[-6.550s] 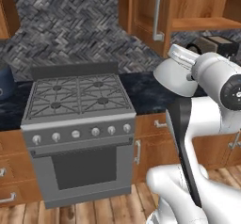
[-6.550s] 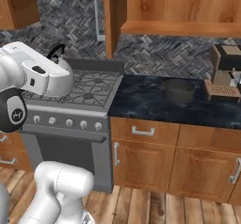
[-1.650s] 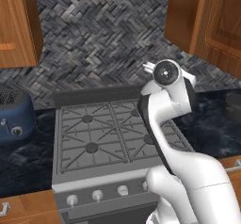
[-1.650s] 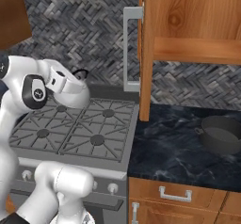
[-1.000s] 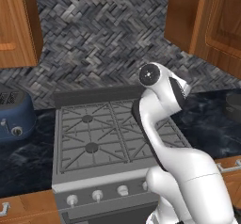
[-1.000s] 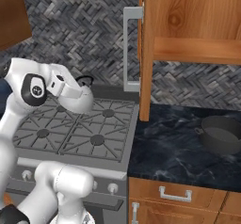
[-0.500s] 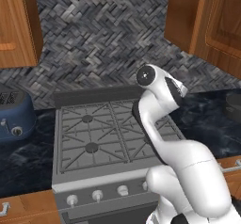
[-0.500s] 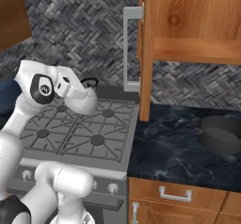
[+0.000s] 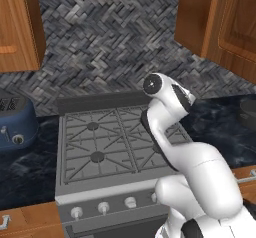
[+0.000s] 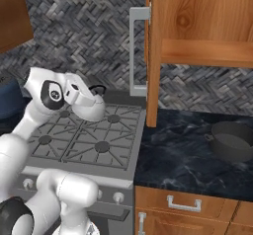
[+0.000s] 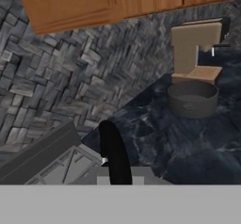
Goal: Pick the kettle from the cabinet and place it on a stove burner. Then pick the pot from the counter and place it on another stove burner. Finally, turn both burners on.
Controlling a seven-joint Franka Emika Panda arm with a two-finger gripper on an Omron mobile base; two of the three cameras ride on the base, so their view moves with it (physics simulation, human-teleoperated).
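Kettle [image 10: 90, 108] hangs from tool [image 10: 97, 92] clamped on its handle; early release above stove [image 10: 79, 145] risks tipping it off-burner.

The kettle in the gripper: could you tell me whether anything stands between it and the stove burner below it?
Nothing visible does. The kettle hangs from the gripper, shut on its black handle, just above the rear right stove burner. The grates under it are bare, and the pot sits well off to the side on the counter.
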